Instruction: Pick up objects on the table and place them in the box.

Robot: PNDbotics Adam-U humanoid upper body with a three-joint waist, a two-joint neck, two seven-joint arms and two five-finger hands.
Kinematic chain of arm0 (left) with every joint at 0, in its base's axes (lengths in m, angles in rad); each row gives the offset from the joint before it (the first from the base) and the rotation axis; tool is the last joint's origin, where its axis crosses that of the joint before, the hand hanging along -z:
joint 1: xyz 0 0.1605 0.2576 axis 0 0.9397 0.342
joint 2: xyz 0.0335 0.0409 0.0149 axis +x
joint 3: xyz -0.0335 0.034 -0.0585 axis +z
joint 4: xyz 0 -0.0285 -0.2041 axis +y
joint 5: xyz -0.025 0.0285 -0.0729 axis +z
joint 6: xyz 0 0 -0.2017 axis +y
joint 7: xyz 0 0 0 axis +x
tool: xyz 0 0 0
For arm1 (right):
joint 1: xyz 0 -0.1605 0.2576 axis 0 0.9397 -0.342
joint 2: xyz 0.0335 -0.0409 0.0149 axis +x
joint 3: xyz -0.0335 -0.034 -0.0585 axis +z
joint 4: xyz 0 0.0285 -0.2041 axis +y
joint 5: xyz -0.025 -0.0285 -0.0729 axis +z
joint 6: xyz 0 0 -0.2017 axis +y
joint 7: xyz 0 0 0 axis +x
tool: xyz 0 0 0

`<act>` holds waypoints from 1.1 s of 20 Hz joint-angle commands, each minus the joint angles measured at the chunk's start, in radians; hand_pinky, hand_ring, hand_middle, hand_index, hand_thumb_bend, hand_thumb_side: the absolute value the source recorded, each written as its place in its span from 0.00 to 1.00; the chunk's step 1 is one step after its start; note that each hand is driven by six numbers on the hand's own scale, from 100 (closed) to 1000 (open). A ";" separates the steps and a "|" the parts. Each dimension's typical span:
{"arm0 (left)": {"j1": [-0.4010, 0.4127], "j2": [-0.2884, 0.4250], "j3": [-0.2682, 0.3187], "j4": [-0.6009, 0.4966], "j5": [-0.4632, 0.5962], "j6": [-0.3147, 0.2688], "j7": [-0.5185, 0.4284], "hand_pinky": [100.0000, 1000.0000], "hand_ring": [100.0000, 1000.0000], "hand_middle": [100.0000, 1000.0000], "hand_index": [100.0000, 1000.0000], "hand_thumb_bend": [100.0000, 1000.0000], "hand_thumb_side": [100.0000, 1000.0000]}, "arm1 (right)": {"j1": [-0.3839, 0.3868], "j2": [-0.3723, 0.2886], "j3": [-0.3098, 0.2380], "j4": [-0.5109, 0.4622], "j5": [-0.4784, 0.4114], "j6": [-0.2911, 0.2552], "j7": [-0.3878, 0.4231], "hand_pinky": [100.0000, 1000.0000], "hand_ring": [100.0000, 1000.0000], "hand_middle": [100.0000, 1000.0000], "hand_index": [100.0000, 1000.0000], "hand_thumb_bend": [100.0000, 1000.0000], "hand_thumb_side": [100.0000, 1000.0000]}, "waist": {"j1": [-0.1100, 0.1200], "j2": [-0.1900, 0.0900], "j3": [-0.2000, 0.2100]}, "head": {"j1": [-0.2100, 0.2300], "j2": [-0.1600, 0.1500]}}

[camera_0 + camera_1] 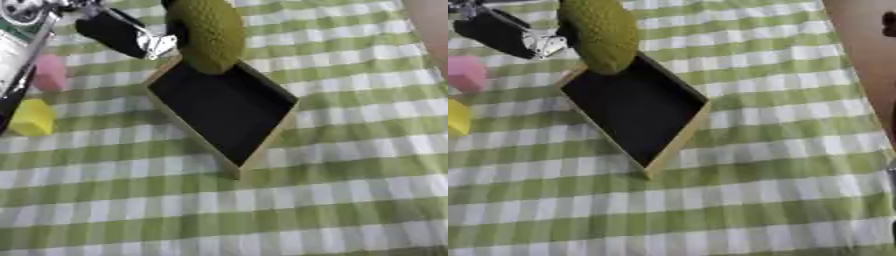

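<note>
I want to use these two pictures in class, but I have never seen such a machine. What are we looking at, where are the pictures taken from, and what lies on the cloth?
Both pictures come from the two eyes of one camera in a humanoid robot's head, looking down at the table, so they show nearly the same thing. The table wears a green and white checked cloth. On it stands a shallow box with a wooden rim and dark inside, nothing lying flat in it yet. The black and silver shape at upper left is the robot's left hand. Beside it a bumpy green object hangs over the box's far corner; how the fingers hold it is hidden. A pink block and a yellow block wait at the left.
</note>
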 commanded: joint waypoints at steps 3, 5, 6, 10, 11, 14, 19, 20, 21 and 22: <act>-0.015 -0.081 -0.009 0.051 -0.109 0.001 0.037 0.54 0.45 0.41 0.53 0.00 0.00 | -0.011 -0.033 -0.021 -0.010 -0.004 -0.004 -0.050 0.90 0.99 0.53 0.86 0.00 0.59 | -0.007 -0.036 -0.001 | 0.011 -0.015; -0.008 -0.104 -0.019 0.068 -0.146 -0.005 0.052 0.54 0.45 0.41 0.53 0.00 0.00 | -0.013 -0.033 -0.020 -0.010 -0.002 -0.001 -0.057 0.90 0.99 0.53 0.86 0.00 0.59 | -0.005 -0.038 -0.001 | 0.015 -0.017; -0.006 -0.112 -0.025 0.076 -0.158 -0.010 0.055 0.54 0.45 0.41 0.53 0.00 0.00 | -0.013 -0.032 -0.019 -0.010 -0.001 0.000 -0.058 0.90 0.99 0.53 0.86 0.00 0.59 | -0.005 -0.038 -0.002 | 0.017 -0.017; 0.002 -0.139 -0.042 0.100 -0.185 -0.029 0.061 0.55 0.46 0.41 0.53 0.00 0.00 | -0.015 -0.028 -0.017 -0.010 0.000 0.005 -0.058 0.90 0.99 0.53 0.86 0.00 0.59 | -0.003 -0.038 -0.006 | 0.019 -0.016; 0.003 -0.148 -0.046 0.107 -0.190 -0.031 0.061 0.55 0.46 0.41 0.53 0.00 0.00 | -0.015 -0.026 -0.016 -0.010 0.000 0.007 -0.057 0.90 0.99 0.53 0.86 0.00 0.59 | -0.003 -0.038 -0.007 | 0.020 -0.015; 0.017 -0.178 -0.059 0.130 -0.201 -0.034 0.059 0.55 0.46 0.42 0.54 0.00 0.00 | -0.018 -0.020 -0.016 -0.010 0.000 0.012 -0.056 0.90 0.99 0.52 0.86 0.00 0.59 | -0.003 -0.036 -0.012 | 0.021 -0.015; 0.039 -0.217 -0.078 0.166 -0.226 -0.035 0.070 0.57 0.48 0.43 0.56 0.00 0.00 | -0.022 -0.012 -0.015 -0.010 -0.001 0.020 -0.052 0.90 1.00 0.52 0.86 0.00 0.59 | -0.004 -0.031 -0.016 | 0.020 -0.019; 0.042 -0.221 -0.081 0.173 -0.234 -0.037 0.071 0.57 0.49 0.44 0.58 0.00 0.00 | -0.022 -0.011 -0.015 -0.010 0.000 0.021 -0.052 0.90 1.00 0.52 0.86 0.00 0.59 | -0.005 -0.030 -0.016 | 0.020 -0.019; 0.045 -0.225 -0.084 0.179 -0.241 -0.039 0.072 0.58 0.49 0.44 0.59 0.00 0.00 | -0.022 -0.009 -0.015 -0.010 0.000 0.021 -0.051 0.90 1.00 0.52 0.86 0.00 0.59 | -0.005 -0.029 -0.016 | 0.020 -0.019; 0.047 -0.227 -0.087 0.184 -0.247 -0.042 0.072 0.60 0.52 0.47 0.63 0.00 0.00 | -0.022 -0.008 -0.015 -0.010 0.000 0.022 -0.050 0.90 1.00 0.52 0.86 0.00 0.59 | -0.005 -0.029 -0.016 | 0.020 -0.019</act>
